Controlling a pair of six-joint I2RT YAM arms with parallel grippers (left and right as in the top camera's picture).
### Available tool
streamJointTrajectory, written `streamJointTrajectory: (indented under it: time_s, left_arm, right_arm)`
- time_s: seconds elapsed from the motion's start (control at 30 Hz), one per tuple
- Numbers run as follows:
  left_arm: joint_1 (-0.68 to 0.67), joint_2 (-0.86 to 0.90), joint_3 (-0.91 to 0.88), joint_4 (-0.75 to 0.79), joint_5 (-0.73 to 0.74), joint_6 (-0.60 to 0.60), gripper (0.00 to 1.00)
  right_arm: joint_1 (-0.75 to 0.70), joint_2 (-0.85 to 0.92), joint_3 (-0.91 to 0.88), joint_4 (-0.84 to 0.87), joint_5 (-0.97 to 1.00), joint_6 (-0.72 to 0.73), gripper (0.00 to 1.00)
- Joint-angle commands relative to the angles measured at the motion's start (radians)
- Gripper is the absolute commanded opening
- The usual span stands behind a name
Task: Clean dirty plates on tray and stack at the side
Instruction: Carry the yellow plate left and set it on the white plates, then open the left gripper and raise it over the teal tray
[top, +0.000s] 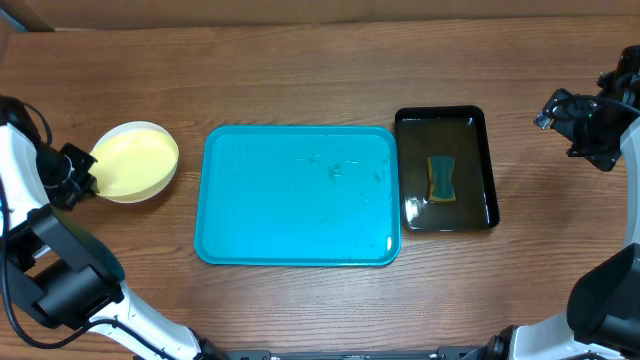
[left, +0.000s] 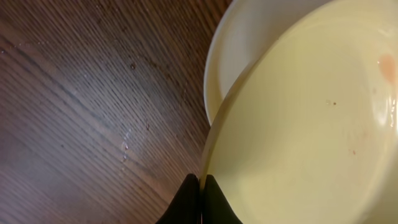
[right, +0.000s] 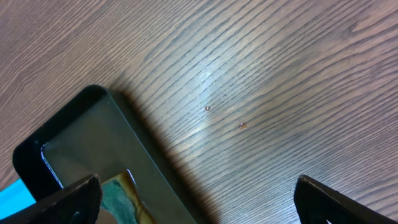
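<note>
The turquoise tray (top: 262, 225) lies in the middle of the table with only water traces on it. To its left a pale yellow-green plate (top: 135, 160) sits on top of a white plate (left: 245, 50). My left gripper (top: 84, 172) is shut on the left rim of the yellow-green plate (left: 311, 124), and its black fingertips (left: 189, 202) pinch that edge. A faint orange smear shows near this plate's far side. My right gripper (top: 565, 125) hovers open and holds nothing, over bare wood to the right of the black tray. A corner of the turquoise tray (right: 11, 198) shows in the right wrist view.
A small black glossy tray (top: 447, 114) stands just right of the turquoise one, with a teal and yellow sponge (top: 441, 178) lying in it. Its corner (right: 74, 124) and the sponge (right: 118, 194) appear under my right gripper (right: 199, 190). Both arm bases stand at the table's front edge, well in from the corners.
</note>
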Motion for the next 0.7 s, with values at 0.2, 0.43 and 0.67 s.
streamJointTrajectory:
  time_s: [0.2, 0.43, 0.67]
  left_arm:
    - [0.005, 0.008, -0.01, 0.052, 0.111, 0.026, 1.0]
    - [-0.014, 0.008, -0.01, 0.055, 0.492, 0.191, 1.0]
    - [-0.139, 0.008, -0.01, 0.014, 0.548, 0.232, 0.99]
  right_arm:
    - [-0.003, -0.01, 0.009, 0.003, 0.0, 0.001, 1.0]
    - [-0.003, -0.01, 0.009, 0.003, 0.0, 0.001, 1.0]
    - [-0.003, -0.01, 0.009, 0.003, 0.0, 0.001, 1.0]
